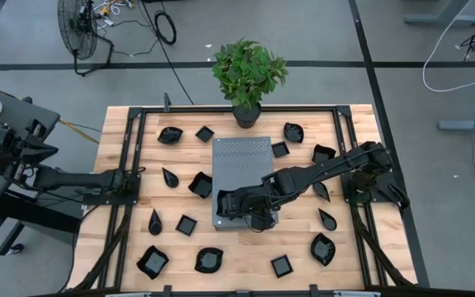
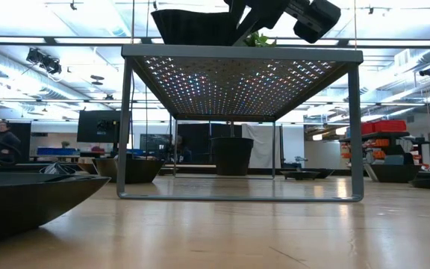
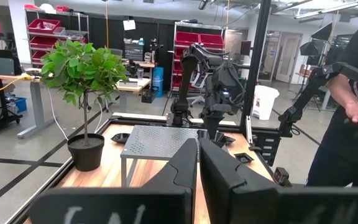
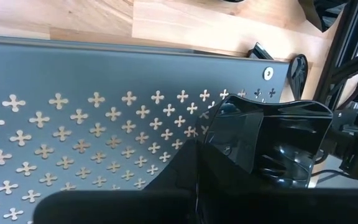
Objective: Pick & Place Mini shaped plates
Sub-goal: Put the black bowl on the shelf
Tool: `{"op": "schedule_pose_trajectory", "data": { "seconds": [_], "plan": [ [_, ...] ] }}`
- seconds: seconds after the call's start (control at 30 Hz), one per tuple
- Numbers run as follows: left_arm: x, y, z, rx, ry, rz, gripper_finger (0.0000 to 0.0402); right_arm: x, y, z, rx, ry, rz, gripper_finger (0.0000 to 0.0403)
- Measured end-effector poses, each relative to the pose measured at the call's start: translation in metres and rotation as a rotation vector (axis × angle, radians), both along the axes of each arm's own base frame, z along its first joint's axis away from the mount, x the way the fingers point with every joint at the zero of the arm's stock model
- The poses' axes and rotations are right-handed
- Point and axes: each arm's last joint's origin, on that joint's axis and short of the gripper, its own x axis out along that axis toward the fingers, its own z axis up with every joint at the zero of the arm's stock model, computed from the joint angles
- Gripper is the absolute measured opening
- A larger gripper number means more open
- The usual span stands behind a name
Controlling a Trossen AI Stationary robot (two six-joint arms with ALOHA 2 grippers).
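Observation:
Several glossy black mini shaped plates lie scattered on the wooden table, among them one at the far left [image 1: 170,134] and one at the near right [image 1: 322,248]. A grey perforated slab [image 1: 242,169] stands on legs in the middle. My right gripper [image 1: 228,205] reaches from the table's right over the slab's near left corner and is shut on a mini plate [image 4: 272,146]. In the low view that plate [image 2: 192,26] sits at the slab's top. My left gripper [image 3: 197,168] waits shut at the table's left edge. My right gripper holds the mini plate by its rim [image 4: 219,134], pinched between the two fingers. The fingers slant down from the table's right. The plate's underside [image 2: 192,41] is level with the slab's top; whether it rests there I cannot tell.
A potted plant [image 1: 248,74] stands at the table's far edge, behind the slab. Black frame rails [image 1: 130,148] run along both sides of the table. A person [image 3: 353,106] stands beyond the table's near side.

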Motion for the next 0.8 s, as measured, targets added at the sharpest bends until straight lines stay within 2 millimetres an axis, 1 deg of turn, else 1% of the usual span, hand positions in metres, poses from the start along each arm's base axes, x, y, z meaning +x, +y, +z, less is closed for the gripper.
{"op": "schedule_pose_trajectory", "data": {
  "seconds": [0.43,0.8],
  "plan": [
    [-0.0001,0.0001,0.0,0.0,0.0,0.0,0.0023,-0.0001,0.0,0.0,0.013,0.002,-0.023,0.0009],
    [-0.0002,0.0001,0.0,0.0,-0.001,0.0,0.0023,-0.0001,0.0,0.0,0.013,0.002,-0.023,0.0046]
  ]
}}
